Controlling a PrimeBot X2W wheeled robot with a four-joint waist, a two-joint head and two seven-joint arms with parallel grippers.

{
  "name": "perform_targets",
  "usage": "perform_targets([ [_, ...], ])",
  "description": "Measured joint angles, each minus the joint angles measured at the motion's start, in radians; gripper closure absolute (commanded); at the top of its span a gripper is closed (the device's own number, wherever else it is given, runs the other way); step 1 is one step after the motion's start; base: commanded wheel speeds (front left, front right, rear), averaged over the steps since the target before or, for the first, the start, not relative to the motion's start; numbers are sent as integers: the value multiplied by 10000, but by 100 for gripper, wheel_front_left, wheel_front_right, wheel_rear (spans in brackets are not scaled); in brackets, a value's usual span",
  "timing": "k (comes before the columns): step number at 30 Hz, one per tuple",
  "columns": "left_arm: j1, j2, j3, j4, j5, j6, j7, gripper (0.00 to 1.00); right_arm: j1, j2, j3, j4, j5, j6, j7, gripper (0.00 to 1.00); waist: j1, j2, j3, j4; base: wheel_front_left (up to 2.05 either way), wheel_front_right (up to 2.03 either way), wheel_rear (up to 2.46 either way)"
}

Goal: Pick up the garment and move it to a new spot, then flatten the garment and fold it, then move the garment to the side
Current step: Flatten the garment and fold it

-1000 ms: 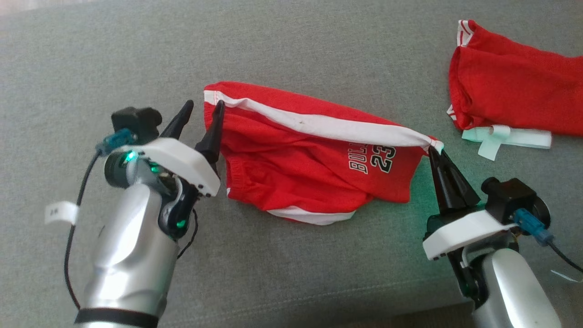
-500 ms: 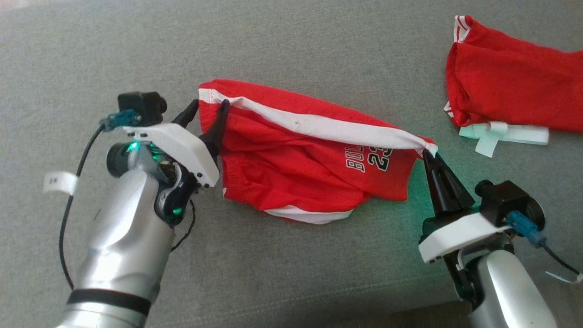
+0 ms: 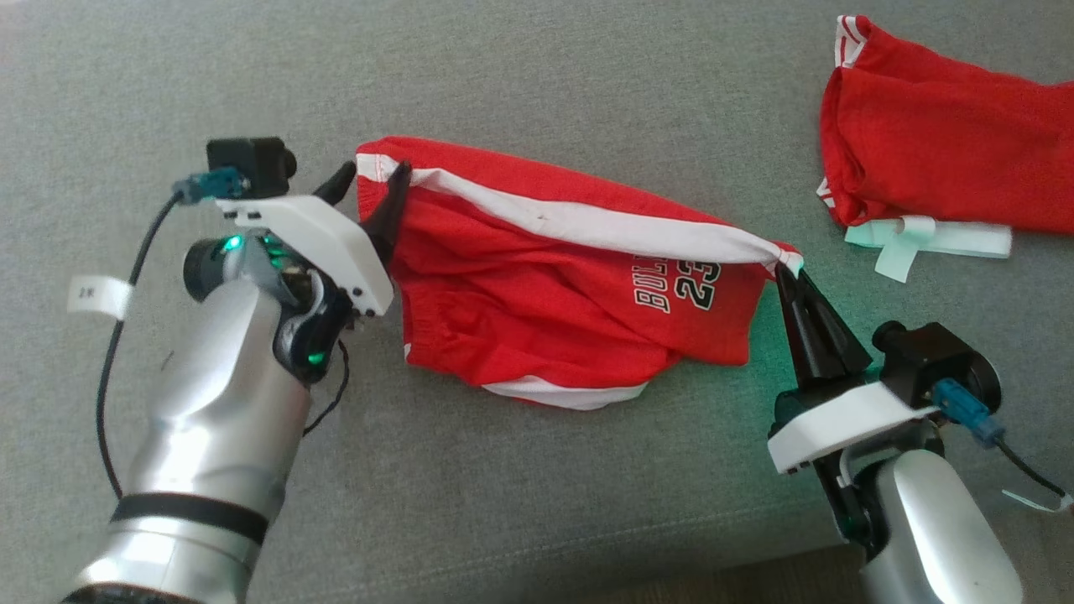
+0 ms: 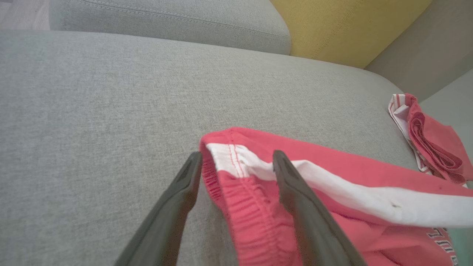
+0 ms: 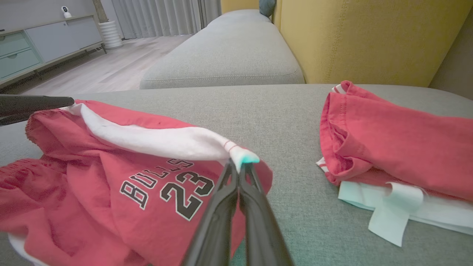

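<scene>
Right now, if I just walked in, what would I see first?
The bright red shorts with a white stripe and BULLS 23, in the middle of the grey sofa. The right gripper pinches their right corner, and the left gripper is open around the left corner. Another red garment lies folded at the far right.

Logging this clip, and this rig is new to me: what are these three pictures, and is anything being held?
A two-armed robot works over a grey sofa seat. One picture looks down from its head; the other two look out from each wrist. Red shorts lie crumpled there, another red garment and a pale strip to their right. The right gripper is shut on the shorts' white-striped corner; the left gripper is open, fingers astride the opposite corner.
</scene>
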Motion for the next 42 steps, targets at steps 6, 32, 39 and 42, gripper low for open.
perform_targets([
  [6,-335,10,-88,305,-61,0,-8,100,0,2,12,31,0,0,-86,100,0,0,42,-20,0,0,0],
  [32,-889,564,-274,-3398,-374,249,-2688,100,-3829,-1369,-92,-1037,290,0,-199,100,0,0,-1180,430,0,0,0],
  [39,-950,723,44,-5193,-387,662,-2646,100,-5308,-1411,12,-1131,545,0,-79,100,-1,0,-1806,561,0,0,0],
  [42,-732,832,10,-5603,-389,769,-2437,100,-5199,-1429,127,-1143,558,0,71,100,-1,0,-1968,619,0,0,0],
])
